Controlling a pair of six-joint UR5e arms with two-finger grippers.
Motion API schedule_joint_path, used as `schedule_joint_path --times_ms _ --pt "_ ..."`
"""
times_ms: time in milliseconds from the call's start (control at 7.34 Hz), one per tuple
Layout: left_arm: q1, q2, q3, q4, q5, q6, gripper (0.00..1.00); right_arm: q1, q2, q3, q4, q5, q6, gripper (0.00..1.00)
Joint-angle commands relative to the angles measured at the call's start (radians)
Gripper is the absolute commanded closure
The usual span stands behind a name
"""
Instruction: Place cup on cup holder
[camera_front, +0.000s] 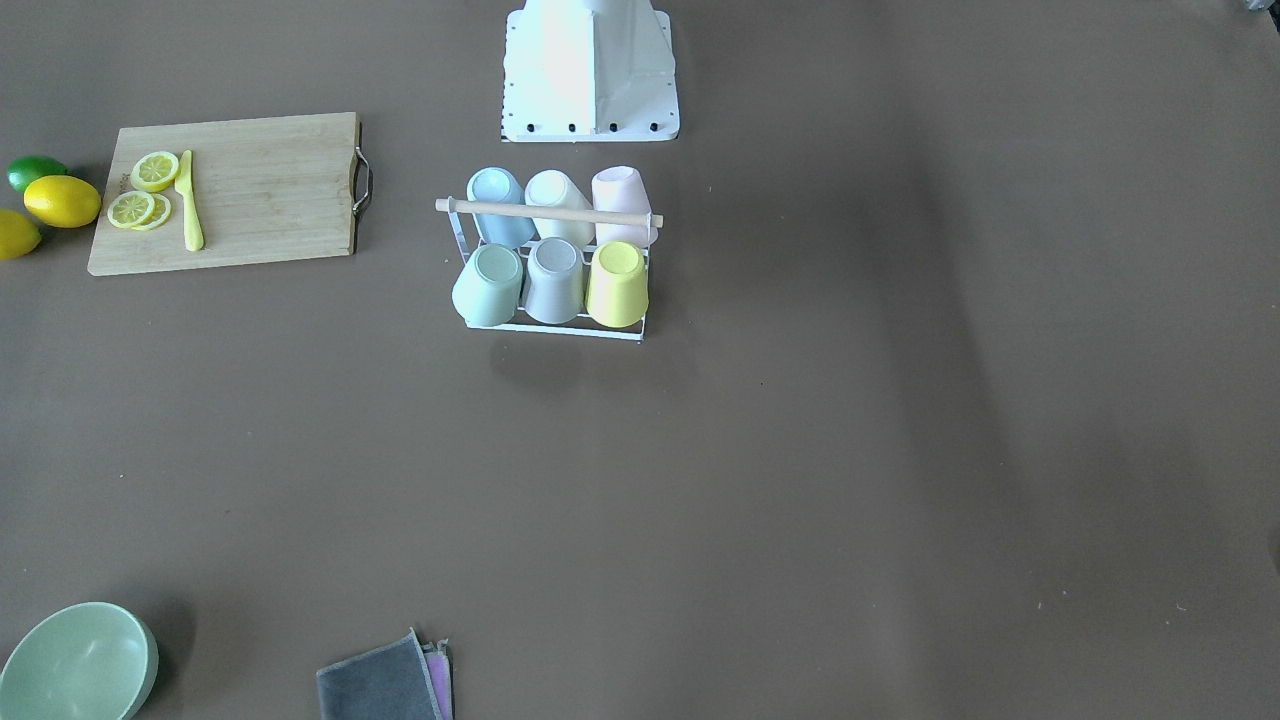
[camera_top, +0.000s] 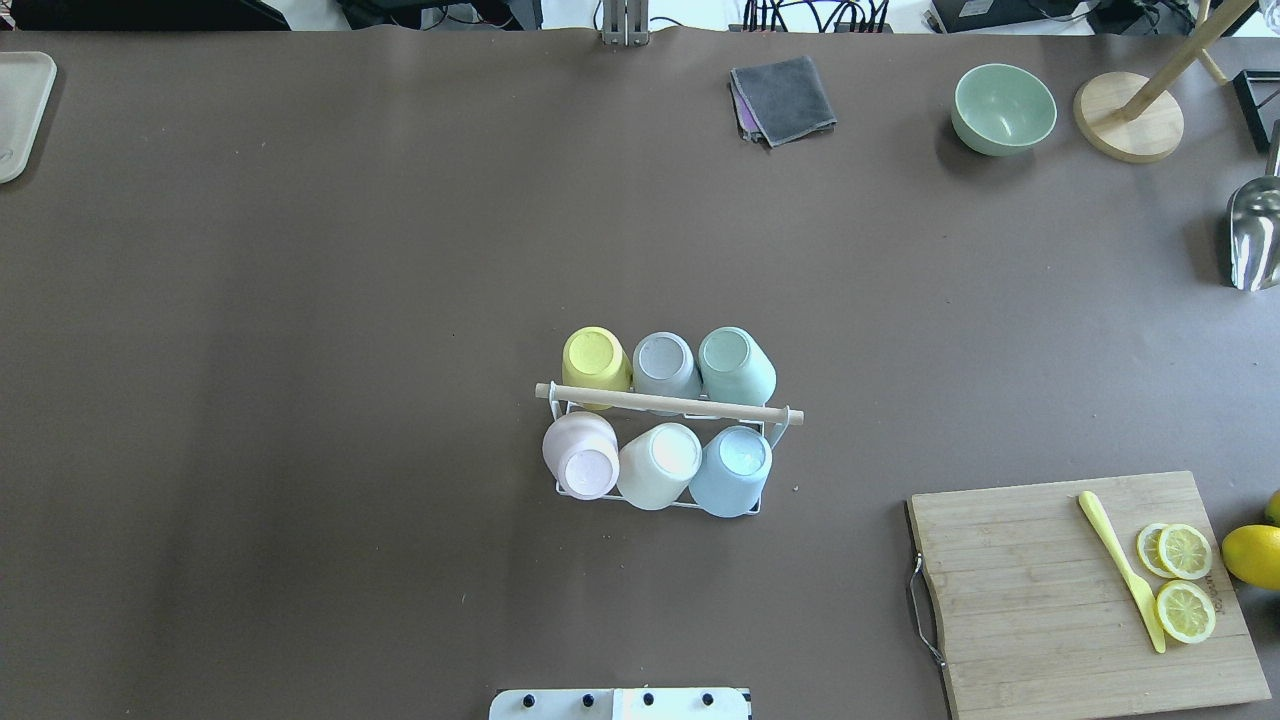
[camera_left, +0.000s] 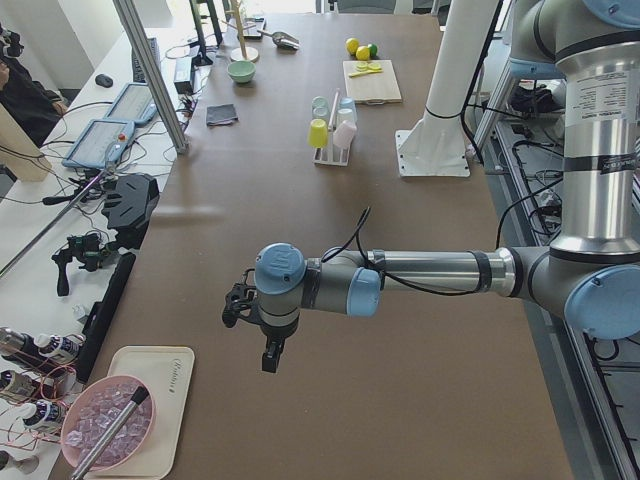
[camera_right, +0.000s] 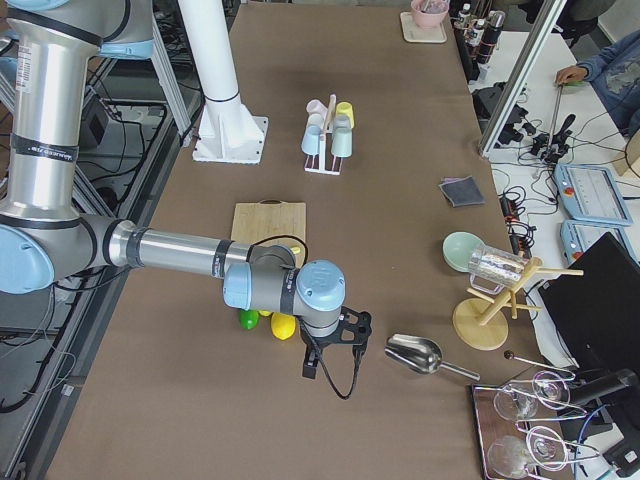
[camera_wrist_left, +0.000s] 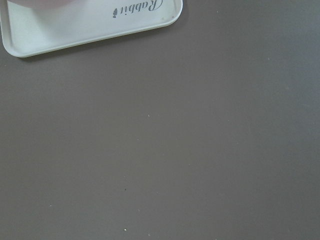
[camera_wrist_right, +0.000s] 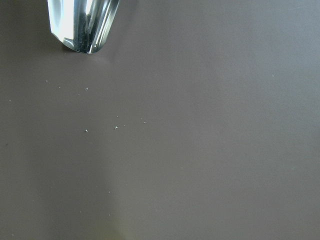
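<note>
The cup holder (camera_top: 668, 403) stands mid-table, a little nearer the robot's edge than the far one. All six pegs look taken. The yellow cup (camera_top: 596, 358), grey cup (camera_top: 665, 362) and green cup (camera_top: 737, 362) sit upside down in the far row. The pink cup (camera_top: 580, 455), cream cup (camera_top: 659, 465) and blue cup (camera_top: 732, 470) fill the near row, each leaning outward from the rod. No cup lies loose on the table, so I judge the placing done.

The left gripper (camera_left: 258, 335) hangs over the table's left end, near a tray (camera_wrist_left: 90, 22). The right gripper (camera_right: 330, 350) hangs over the right end, near a scoop (camera_wrist_right: 82, 22). Both show only in the side views, so I cannot tell how wide either stands; nothing seems to be held.

A board (camera_top: 1080, 590) lies at the right corner by the robot's edge. A bowl (camera_top: 1003, 108) and a cloth (camera_top: 783, 98) sit along the far edge.

What remains is to park well: keep both arms high and out at the ends, well apart from the rod, since a brush against it could tip the leaning cups.
</note>
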Motion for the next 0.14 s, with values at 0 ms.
schedule_joint_path --times_ms 0 --pt "0.000 0.000 0.001 0.000 0.000 0.000 0.02 0.001 0.000 0.000 0.000 0.002 0.004 0.00"
